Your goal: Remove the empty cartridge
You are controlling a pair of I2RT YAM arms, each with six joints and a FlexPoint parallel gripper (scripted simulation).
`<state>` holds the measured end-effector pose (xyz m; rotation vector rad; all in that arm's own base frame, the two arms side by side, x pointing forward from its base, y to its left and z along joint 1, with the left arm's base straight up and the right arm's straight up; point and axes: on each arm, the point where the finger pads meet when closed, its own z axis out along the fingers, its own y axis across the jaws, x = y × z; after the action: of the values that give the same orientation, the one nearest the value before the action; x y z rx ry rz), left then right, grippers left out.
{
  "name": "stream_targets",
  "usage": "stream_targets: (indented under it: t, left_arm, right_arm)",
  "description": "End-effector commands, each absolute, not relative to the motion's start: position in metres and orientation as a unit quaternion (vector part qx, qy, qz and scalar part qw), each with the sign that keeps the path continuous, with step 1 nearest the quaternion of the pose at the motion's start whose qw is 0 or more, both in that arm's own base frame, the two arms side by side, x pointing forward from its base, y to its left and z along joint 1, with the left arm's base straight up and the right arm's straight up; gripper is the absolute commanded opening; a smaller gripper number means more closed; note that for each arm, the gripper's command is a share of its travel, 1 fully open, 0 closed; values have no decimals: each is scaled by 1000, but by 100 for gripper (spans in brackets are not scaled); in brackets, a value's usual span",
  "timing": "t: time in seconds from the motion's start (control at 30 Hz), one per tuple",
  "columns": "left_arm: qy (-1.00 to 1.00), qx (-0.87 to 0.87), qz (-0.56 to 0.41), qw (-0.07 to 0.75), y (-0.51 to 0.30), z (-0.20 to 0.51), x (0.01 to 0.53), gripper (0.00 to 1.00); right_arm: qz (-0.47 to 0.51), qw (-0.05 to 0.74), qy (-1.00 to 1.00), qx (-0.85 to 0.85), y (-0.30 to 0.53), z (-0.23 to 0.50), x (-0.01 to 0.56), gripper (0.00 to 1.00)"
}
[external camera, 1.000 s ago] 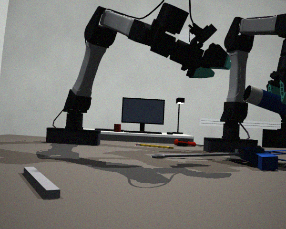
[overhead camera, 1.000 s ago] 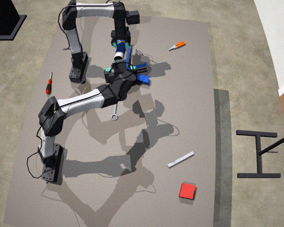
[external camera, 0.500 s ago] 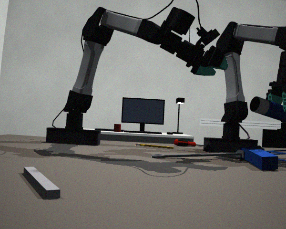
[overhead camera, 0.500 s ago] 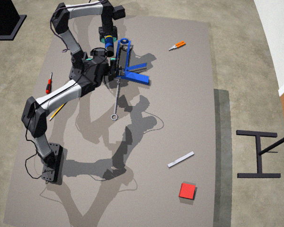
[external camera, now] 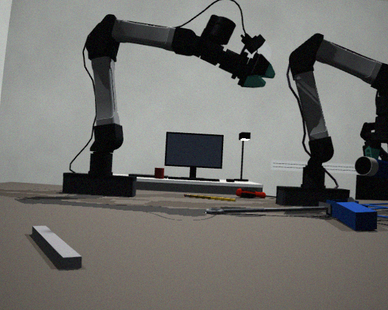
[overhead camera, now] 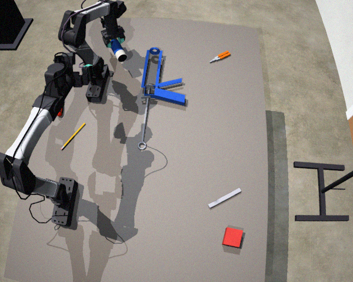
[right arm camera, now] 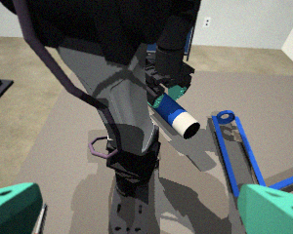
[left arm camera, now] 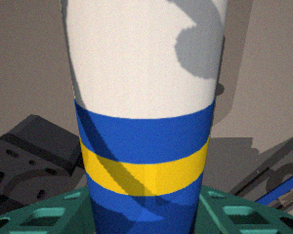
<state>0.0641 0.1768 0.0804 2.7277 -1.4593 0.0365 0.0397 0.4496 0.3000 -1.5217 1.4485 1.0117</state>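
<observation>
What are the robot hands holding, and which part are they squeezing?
The left gripper holds the cartridge by the sides of its blue-and-yellow body, away from the open white end. The right gripper holds nothing.

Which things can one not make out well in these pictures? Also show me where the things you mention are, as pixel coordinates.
- Red-handled screwdriver [overhead camera: 60, 112] [external camera: 250, 193]: mostly covered by the right arm in the top view.
- Cartridge [overhead camera: 118, 50] [external camera: 381, 167] [left arm camera: 146, 97] [right arm camera: 176, 115]: its upper end is cut off by the left wrist view's edge.
- Red block: outside the exterior view.
- Cartridge's inside: too dark in the top view.
</observation>
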Motion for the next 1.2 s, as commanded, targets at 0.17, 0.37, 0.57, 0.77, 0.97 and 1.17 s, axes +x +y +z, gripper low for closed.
stream_targets:
  t: [0.17, 0.37, 0.57, 0.77, 0.97, 1.17]
  left_arm:
    - [-416, 909, -12, -6, 220, 59, 9, 36]
    - [-386, 922, -18, -16, 234, 57, -10, 36]
    - [-372, 928, -12, -9, 233, 56, -14, 36]
    - [-373, 928, -18, -21, 244, 54, -14, 36]
    - [-371, 928, -21, -26, 245, 37, -15, 36]
    - [-366, 930, -20, -24, 244, 9, -16, 36]
  right_arm:
    - [402, 411, 585, -573, 422, 321, 5, 100]
    - [403, 406, 579, -581, 426, 316, 0, 100]
    - [403, 406, 580, -580, 427, 316, 1, 100]
    - [402, 407, 580, -580, 427, 316, 2, 100]
    - [389, 393, 589, -590, 434, 297, 1, 100]
    - [376, 380, 599, -596, 448, 272, 1, 100]
